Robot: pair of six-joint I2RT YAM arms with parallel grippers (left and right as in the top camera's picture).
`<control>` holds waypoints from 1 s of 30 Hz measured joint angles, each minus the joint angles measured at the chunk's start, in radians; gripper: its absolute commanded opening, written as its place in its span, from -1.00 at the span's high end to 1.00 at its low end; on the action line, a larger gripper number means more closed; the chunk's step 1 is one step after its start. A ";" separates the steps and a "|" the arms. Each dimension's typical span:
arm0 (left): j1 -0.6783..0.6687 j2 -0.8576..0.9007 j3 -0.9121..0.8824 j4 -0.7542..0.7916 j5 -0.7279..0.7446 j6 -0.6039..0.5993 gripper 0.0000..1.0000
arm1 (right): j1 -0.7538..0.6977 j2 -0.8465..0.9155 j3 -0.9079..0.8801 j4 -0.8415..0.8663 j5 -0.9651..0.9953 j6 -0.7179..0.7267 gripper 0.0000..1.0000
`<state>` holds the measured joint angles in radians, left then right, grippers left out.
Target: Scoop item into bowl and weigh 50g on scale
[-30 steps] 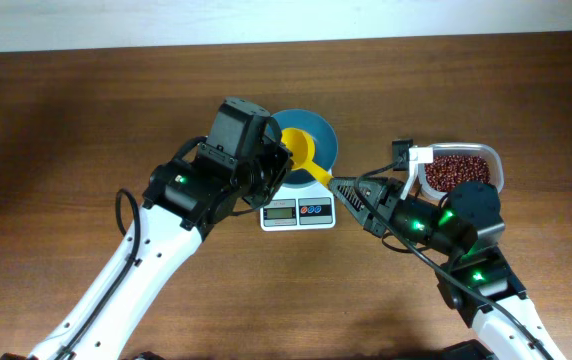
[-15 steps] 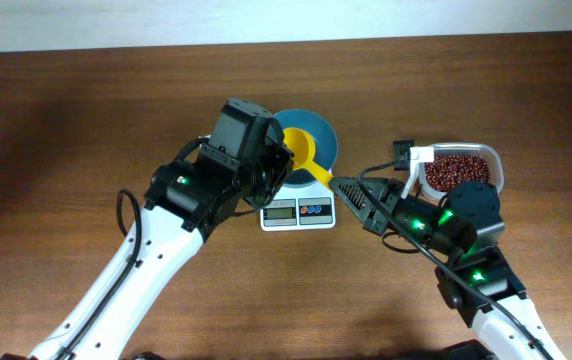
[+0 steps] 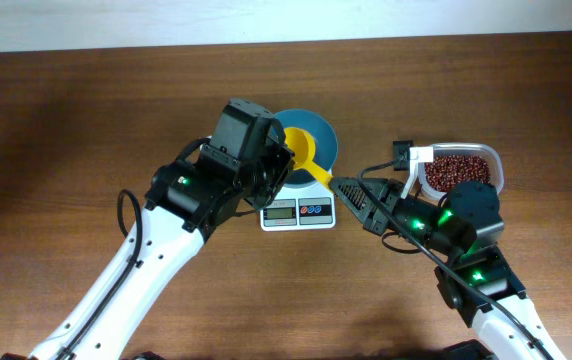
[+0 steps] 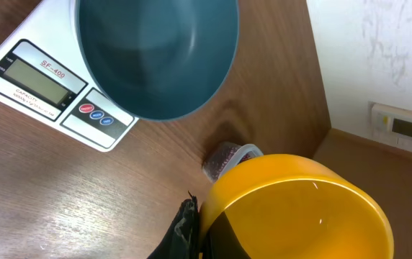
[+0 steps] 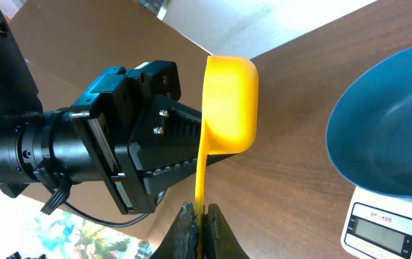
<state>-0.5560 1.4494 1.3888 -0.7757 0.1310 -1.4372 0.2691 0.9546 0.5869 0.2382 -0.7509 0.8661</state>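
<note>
The teal bowl [image 3: 311, 137] stands on the white scale [image 3: 298, 211], and no beans show in it [image 4: 155, 57]. The red-brown beans [image 3: 456, 168] lie in a clear container at the right. A yellow scoop [image 3: 306, 155] is held up over the bowl. My right gripper [image 5: 200, 216] is shut on its thin handle. My left gripper [image 4: 195, 230] pinches the scoop's cup [image 4: 299, 208] at its rim, with one finger visible outside the wall. The cup looks empty. In the right wrist view the cup [image 5: 229, 101] stands on edge, its opening towards the left gripper.
The clear container [image 3: 496, 165] sits right of the scale, behind my right arm, and also shows small in the left wrist view [image 4: 227, 155]. The small black and white object [image 3: 406, 153] by the container is my right wrist camera. The scale's display [image 4: 37, 79] faces the front.
</note>
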 measured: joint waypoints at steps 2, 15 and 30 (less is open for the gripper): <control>0.000 0.000 0.000 0.000 0.000 0.000 1.00 | 0.000 0.000 0.000 0.000 0.000 0.001 0.92; -0.003 0.000 0.000 0.052 0.001 0.061 0.22 | 0.000 0.000 0.000 0.005 0.013 0.016 0.92; 0.075 -0.080 0.128 -0.098 -0.027 0.510 -0.98 | -0.116 -0.005 0.000 -0.053 0.142 -0.127 0.92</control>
<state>-0.4808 1.3693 1.5169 -0.8734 0.1043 -0.9268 0.1528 0.9497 0.5873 0.1852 -0.6086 0.7395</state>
